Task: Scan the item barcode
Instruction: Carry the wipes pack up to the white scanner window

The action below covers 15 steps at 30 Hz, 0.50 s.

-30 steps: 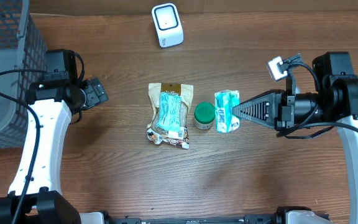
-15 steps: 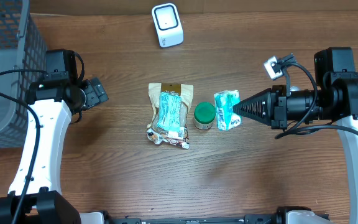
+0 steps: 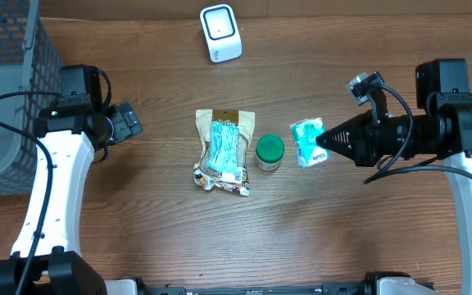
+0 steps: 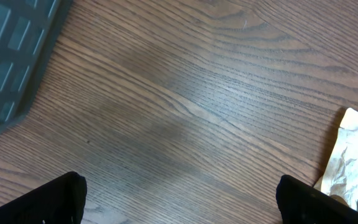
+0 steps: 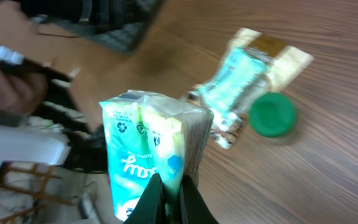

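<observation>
A teal and white tissue pack (image 3: 307,142) hangs off the table, right of a green-lidded jar (image 3: 270,152). My right gripper (image 3: 324,141) is shut on its edge. In the right wrist view the pack (image 5: 145,143) stands upright and tilted, with the right gripper (image 5: 171,190) pinching its lower seam. No barcode shows on the faces I see. The white scanner (image 3: 220,33) stands at the back middle of the table. My left gripper (image 3: 125,121) is open at the left, over bare wood (image 4: 179,199).
A brown snack bag (image 3: 224,150) lies left of the jar, and its corner shows in the left wrist view (image 4: 353,155). A dark mesh basket (image 3: 6,98) fills the far left edge. Both also blur into the right wrist background.
My right gripper has drawn back to the right with the tissue pack, lowering and turning it away from the jar. The left arm has not moved.
</observation>
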Each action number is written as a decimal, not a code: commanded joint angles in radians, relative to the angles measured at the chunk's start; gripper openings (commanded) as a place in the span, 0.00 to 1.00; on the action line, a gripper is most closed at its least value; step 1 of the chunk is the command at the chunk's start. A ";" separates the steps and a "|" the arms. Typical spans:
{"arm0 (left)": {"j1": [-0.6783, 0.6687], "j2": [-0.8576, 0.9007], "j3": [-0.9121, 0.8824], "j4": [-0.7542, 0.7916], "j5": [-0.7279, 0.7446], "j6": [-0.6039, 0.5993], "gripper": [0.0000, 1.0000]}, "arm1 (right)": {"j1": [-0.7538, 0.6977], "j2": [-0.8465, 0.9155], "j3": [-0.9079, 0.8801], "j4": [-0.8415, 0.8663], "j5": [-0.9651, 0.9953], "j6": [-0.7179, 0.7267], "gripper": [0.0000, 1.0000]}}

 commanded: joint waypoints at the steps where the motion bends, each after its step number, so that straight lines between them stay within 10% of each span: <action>1: -0.003 -0.011 0.009 0.001 -0.008 0.012 1.00 | 0.004 -0.018 0.018 0.043 0.179 0.158 0.04; 8: -0.003 -0.011 0.009 0.001 -0.008 0.013 1.00 | 0.005 -0.018 0.019 0.156 0.436 0.552 0.04; 15: -0.003 -0.011 0.009 0.001 -0.008 0.013 1.00 | 0.111 0.037 0.151 0.134 0.523 0.600 0.03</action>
